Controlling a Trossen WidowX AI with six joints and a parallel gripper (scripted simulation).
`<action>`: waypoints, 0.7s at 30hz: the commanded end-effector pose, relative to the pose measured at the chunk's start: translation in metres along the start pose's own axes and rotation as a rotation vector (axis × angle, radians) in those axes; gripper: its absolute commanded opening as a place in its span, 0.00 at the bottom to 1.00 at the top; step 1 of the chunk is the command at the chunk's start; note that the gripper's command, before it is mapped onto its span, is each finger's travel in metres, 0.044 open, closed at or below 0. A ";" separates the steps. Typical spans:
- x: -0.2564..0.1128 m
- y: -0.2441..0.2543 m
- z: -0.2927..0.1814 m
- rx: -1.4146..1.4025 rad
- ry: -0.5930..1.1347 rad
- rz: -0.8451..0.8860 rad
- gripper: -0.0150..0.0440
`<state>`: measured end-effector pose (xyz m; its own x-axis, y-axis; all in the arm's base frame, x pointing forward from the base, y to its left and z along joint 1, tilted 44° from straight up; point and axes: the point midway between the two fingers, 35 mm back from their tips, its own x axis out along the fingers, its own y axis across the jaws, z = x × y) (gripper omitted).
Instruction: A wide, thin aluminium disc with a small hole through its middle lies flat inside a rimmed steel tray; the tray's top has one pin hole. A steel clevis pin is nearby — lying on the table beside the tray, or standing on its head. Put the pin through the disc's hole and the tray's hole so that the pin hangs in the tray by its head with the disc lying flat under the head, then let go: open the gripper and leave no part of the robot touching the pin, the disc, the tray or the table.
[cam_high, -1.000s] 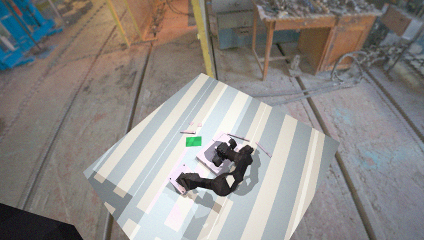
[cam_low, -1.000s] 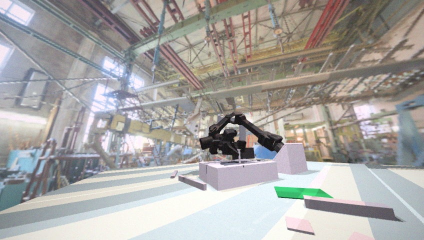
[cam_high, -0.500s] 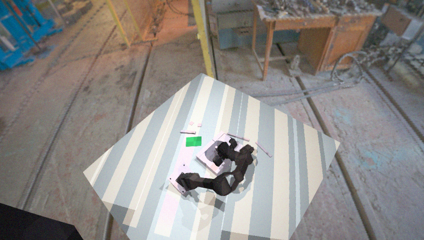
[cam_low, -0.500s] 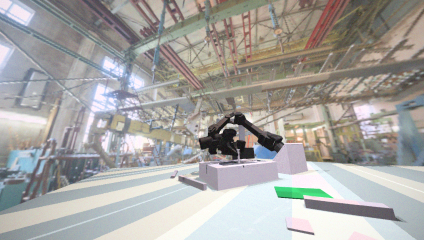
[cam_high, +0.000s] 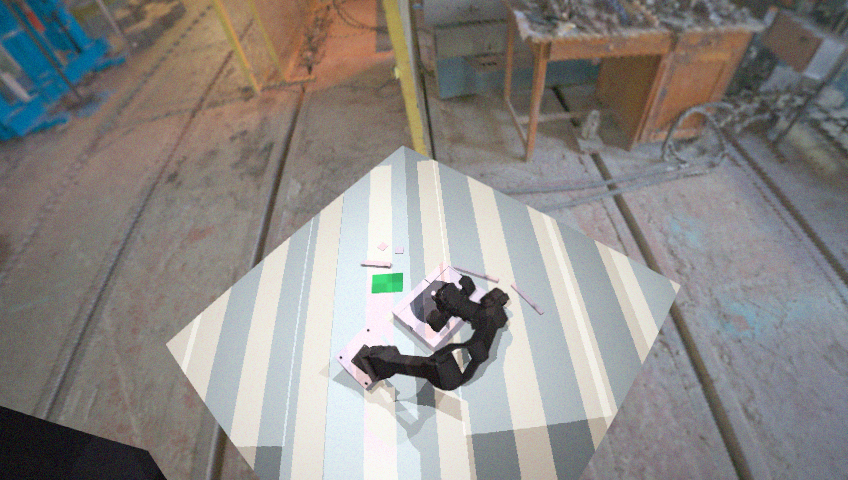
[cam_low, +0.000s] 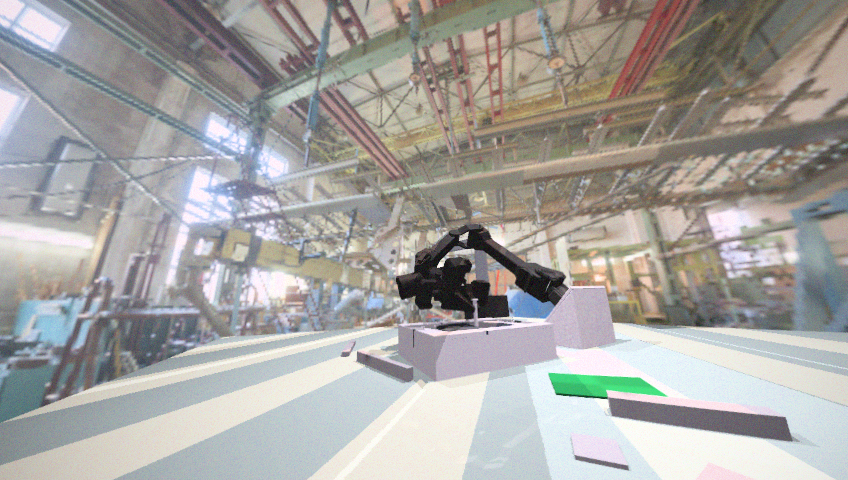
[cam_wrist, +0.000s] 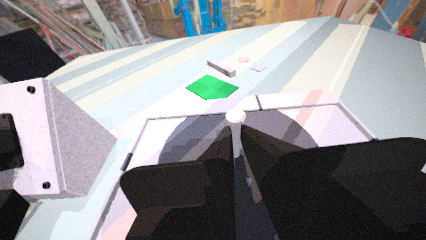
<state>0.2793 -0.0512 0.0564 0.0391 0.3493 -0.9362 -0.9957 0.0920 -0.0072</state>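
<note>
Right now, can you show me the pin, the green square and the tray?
clevis pin (cam_wrist: 235, 117): wrist, its head
green rectangle (cam_high: 387, 283): top, its middle
rimmed tray (cam_low: 493, 350): exterior, its side wall

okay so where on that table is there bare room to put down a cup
Widest: the striped stretch right of the two thin bars in the top view. Another lies left of the green patch. Crowded: the tray, where the tool grips the upright pin over the disc.
</note>
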 end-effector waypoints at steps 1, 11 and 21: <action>0.000 -0.003 0.000 0.001 0.002 -0.005 0.25; 0.000 -0.005 0.000 0.001 0.002 -0.005 0.25; -0.001 -0.008 0.000 0.001 0.002 -0.005 0.25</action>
<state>0.2852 -0.0519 0.0565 0.0397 0.3496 -0.9361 -0.9957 0.0919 -0.0079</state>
